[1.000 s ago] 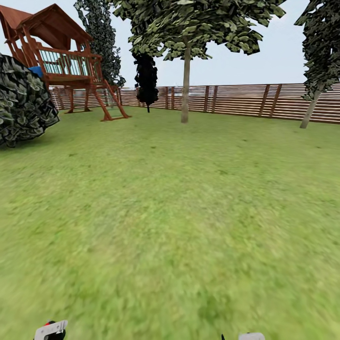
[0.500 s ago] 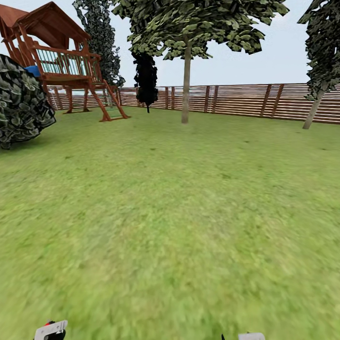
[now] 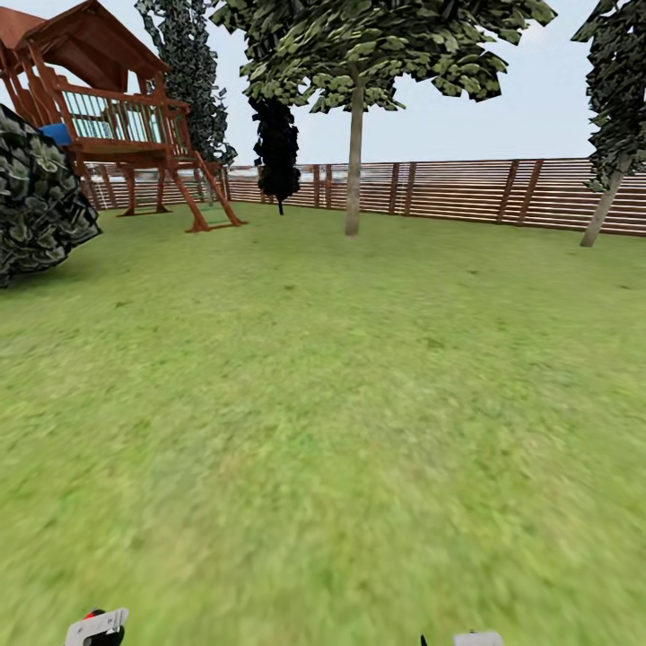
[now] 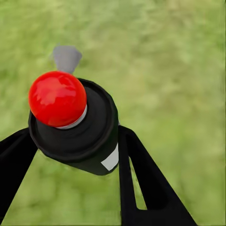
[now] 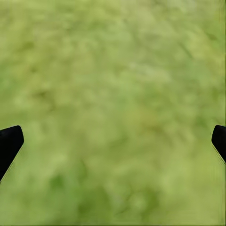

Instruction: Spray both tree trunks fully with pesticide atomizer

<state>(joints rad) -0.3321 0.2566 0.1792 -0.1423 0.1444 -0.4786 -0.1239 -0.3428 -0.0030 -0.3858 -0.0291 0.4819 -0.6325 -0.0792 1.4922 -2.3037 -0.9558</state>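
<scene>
- The lawn (image 3: pixel 341 431) spreads wide and green from the near edge of the head view out to the far boundary; the same blurred grass lies under both wrist cameras.
- A brown slatted wooden fence (image 3: pixel 449 190) runs along the far side of the lawn.
- A tall tree (image 3: pixel 355 148) stands ahead, just in front of the fence, with a thick straight pale trunk and blocky green leaves spread overhead.
- A second tree (image 3: pixel 603 205) with a pale, leaning trunk stands at the far right, also by the fence; only part of its leaves are in view.
- A wooden play tower (image 3: pixel 117 117) with a red-brown roof, railing and ladder stands at the far left, near the fence.
- A dark leafy bush (image 3: pixel 36 202) sits at the left edge, in front of the play tower.
- A small near-black tree (image 3: pixel 278 152) stands between the play tower and the central tree.
- The spray bottle (image 4: pixel 77 127), a black can-like body with a round red cap and a grey nozzle, is held over the grass, well apart from both trees.
- The left claw (image 4: pixel 75 155) is clamped on the spray bottle, one black finger on each side of its body; its pale housing shows at the bottom of the head view (image 3: pixel 97 626).
- The right claw (image 5: pixel 113 141) is spread wide, its two black fingertips (image 5: pixel 9 143) at opposite edges with nothing but grass between them.
</scene>
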